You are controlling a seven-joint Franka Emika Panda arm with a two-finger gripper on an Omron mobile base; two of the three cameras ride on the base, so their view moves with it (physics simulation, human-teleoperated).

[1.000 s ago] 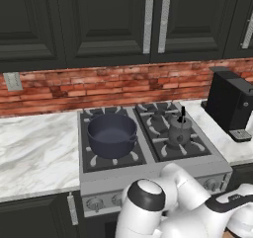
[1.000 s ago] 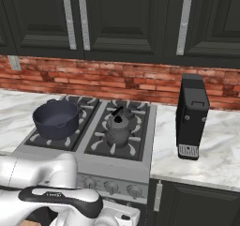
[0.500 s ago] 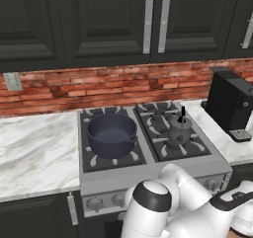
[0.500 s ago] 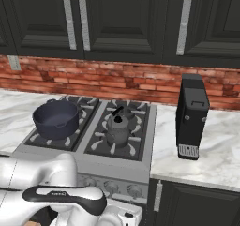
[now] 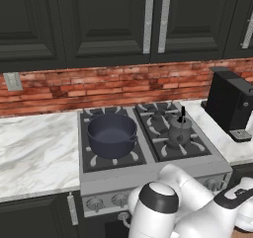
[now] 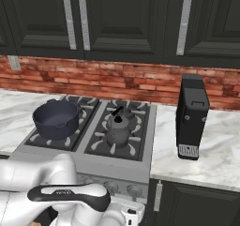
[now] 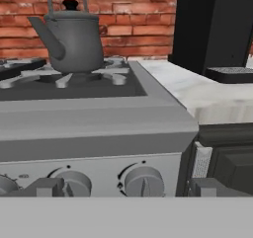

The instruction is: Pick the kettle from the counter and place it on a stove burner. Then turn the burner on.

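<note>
Pincer (image 7: 128,187) wide open, empty, low before stove front; fingertips (image 7: 44,186) flank knobs (image 7: 143,180). Just ahead: rightmost knob between tips. Above and beyond: kettle (image 7: 74,37) upright on front right burner (image 5: 180,145); placing judged done. Next: close on knob, twist. Farther right: coffee machine (image 7: 212,29) on counter (image 7: 222,96).

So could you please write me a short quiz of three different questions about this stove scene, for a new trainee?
1. True or false: the small dark-grey metal kettle stands on the white marble counter.
2. What sits on the steel stove's other side? A) large dark-blue pot B) frying pan C) toaster
3. Fill in: in the hand view, the open gripper faces the stove's front ____.

Key: 1 false, it stands on a black stove burner; 2 A; 3 knobs.
</note>
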